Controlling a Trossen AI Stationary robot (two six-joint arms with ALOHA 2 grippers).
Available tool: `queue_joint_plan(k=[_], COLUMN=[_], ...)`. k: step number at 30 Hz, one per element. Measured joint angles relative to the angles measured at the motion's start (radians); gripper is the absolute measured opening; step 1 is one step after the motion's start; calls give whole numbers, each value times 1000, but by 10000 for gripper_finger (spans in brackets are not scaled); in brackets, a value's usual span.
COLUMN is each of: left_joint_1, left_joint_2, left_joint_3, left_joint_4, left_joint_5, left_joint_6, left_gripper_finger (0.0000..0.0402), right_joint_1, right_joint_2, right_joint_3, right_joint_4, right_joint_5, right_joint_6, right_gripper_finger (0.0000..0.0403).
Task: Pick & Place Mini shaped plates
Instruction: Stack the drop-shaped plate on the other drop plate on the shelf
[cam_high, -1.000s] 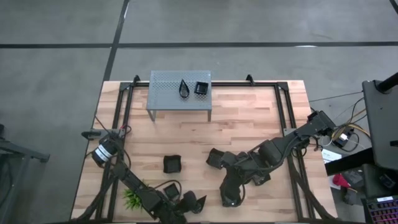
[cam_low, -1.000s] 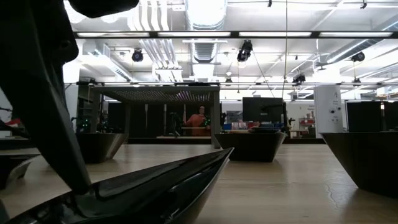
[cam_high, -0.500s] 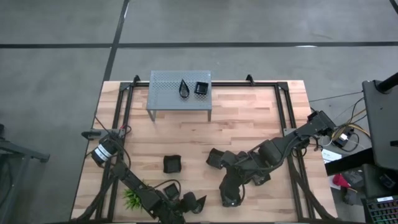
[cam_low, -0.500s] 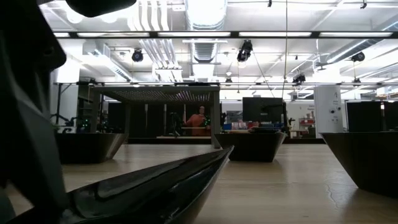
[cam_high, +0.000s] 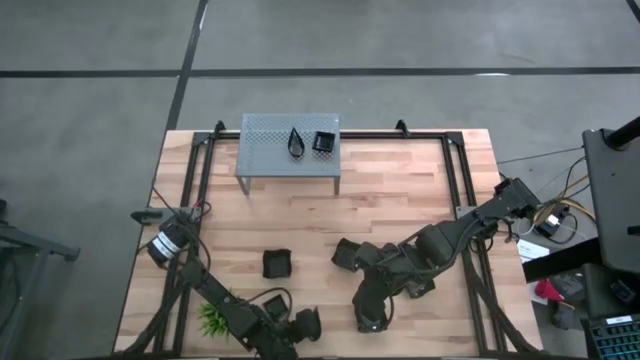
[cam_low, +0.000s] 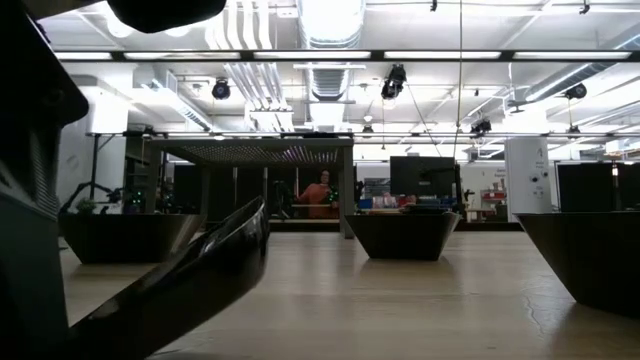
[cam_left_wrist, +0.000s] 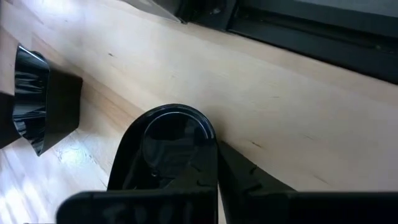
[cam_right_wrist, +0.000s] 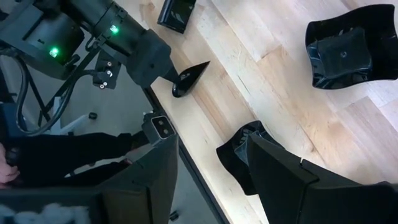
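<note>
Our left gripper (cam_high: 300, 325), at the table's six o'clock edge, is clamped on a teardrop plate (cam_left_wrist: 166, 149), tilted for lifting (we judge). Our right gripper (cam_high: 372, 318) waits half open beside it; two plates sit on the shelf (cam_high: 265, 135) at twelve.

No legible text or labels anywhere

The wooden table (cam_high: 390, 195) has pale planks and a dark frame on its sides. A small grey shelf (cam_high: 270, 150) stands at its far edge, with a teardrop plate (cam_high: 297, 142) and a square plate (cam_high: 324, 142) side by side on top. Another square plate (cam_high: 277, 263) sits on the wood. A spiky green plant (cam_high: 212, 319) lies near the front edge.
</note>
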Motion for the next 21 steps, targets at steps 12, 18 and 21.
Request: queue_joint_plan(k=[12, 18, 21], left_joint_1=[3, 3, 6], left_joint_2=[-54, -137, -194], left_joint_3=[24, 29, 28], left_joint_4=[-117, -238, -298], left_joint_5=[33, 13, -14], left_joint_6=[-68, -126, -117], left_gripper_finger=[0, 0, 0], right_joint_1=[0, 0, 5], right_joint_2=[0, 0, 0], right_joint_3=[0, 0, 0], right_joint_4=[0, 23, 47], right_joint_5=[0, 5, 28], right_joint_6=[-2, 2, 1], right_gripper_finger=[187, 187, 187])
